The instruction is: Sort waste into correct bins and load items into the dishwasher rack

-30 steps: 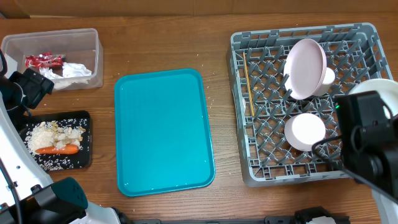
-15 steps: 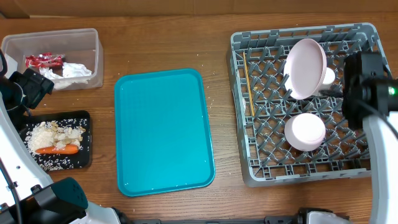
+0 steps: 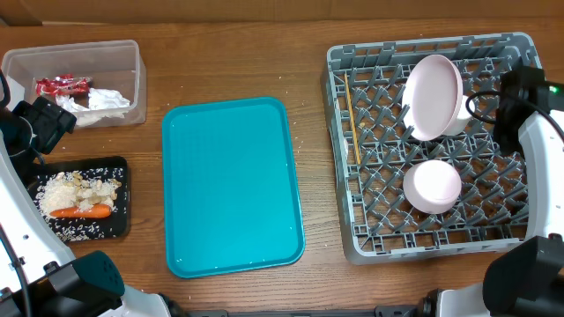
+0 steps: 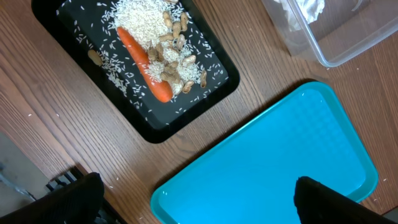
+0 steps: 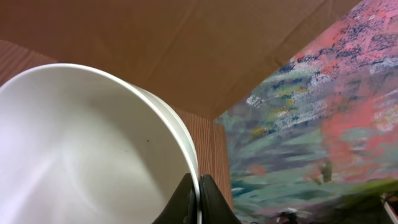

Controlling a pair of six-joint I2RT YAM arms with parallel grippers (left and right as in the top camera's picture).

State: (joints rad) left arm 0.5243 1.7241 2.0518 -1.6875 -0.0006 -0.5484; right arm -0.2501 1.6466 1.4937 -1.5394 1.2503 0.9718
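The right tool (image 5: 199, 194) is clamped on the rim of a white bowl (image 5: 87, 143), above the right edge of the overhead frame. We judge that the dishwasher rack (image 3: 352, 242) lies directly to its left, nearest this arm. The left tool (image 4: 196, 186) gapes wide and empty at far left.

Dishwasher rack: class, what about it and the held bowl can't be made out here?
- Dishwasher rack, right side: overhead, covered by the right arm.
- White bowl in the shut right tool: right wrist, cut off by left and bottom edges; overhead doesn't show it.
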